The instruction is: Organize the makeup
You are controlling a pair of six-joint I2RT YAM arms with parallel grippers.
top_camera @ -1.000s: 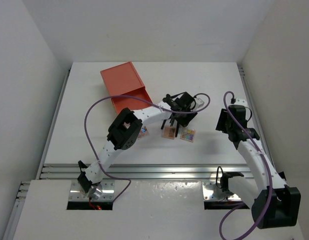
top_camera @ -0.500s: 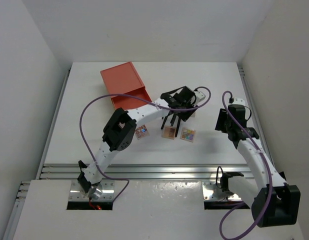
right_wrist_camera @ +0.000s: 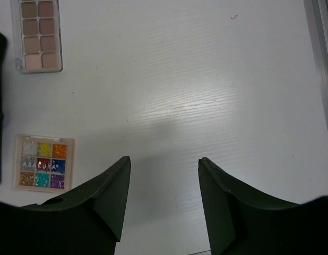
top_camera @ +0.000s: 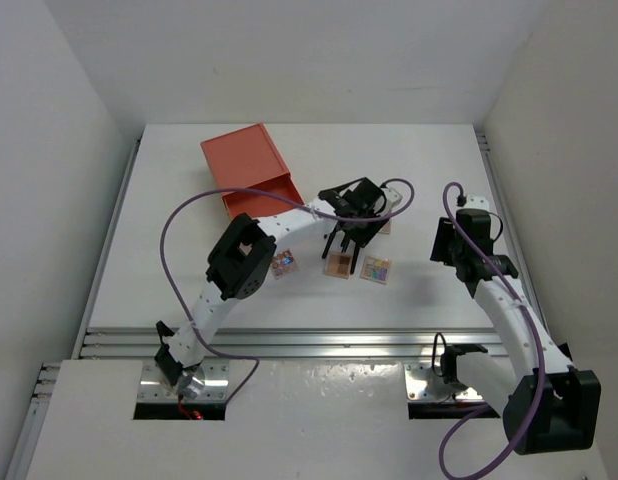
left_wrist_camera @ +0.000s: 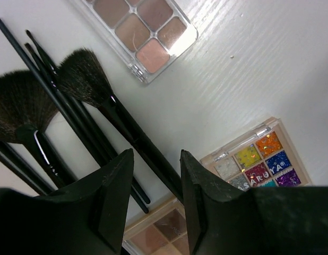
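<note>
Left end effector [left_wrist_camera: 157, 204]: jaws narrow but parted, nothing clamped; it hangs low over the bundle of brushes, fingers straddling the handle of the soft-headed brush [left_wrist_camera: 84, 74] with a gap either side. That handle lies a little apart from its neighbours, the thin brushes [left_wrist_camera: 84, 135], with the fan brush [left_wrist_camera: 18, 106] beyond them. Step in hand, by my reading: single out one brush for pickup. To do it well: turn the wrist so the jaws cross the handle square, not along it; centre the handle in the gap; come down until the tips flank it on the tabletop [left_wrist_camera: 249, 64]; close on this handle alone, on the thicker part rather than the tapered end, else a neighbour may lift with it or the handle may roll out. Long axis of the brush: diagonal in the left wrist view, bristles upper left, handle running lower right and passing under the fingers. Outward: brown-toned palette [left_wrist_camera: 158, 228] just beside the handle ends, multicoloured palette [left_wrist_camera: 257, 162] near, long pinkish palette [left_wrist_camera: 140, 32] beyond the bristles, apart. Orange drawer box [top_camera: 247, 170] well apart, far left of the tabletop. Right end effector [right_wrist_camera: 163, 202]: jaws wide, empty, hovering over bare tabletop to the side of the palettes
</note>
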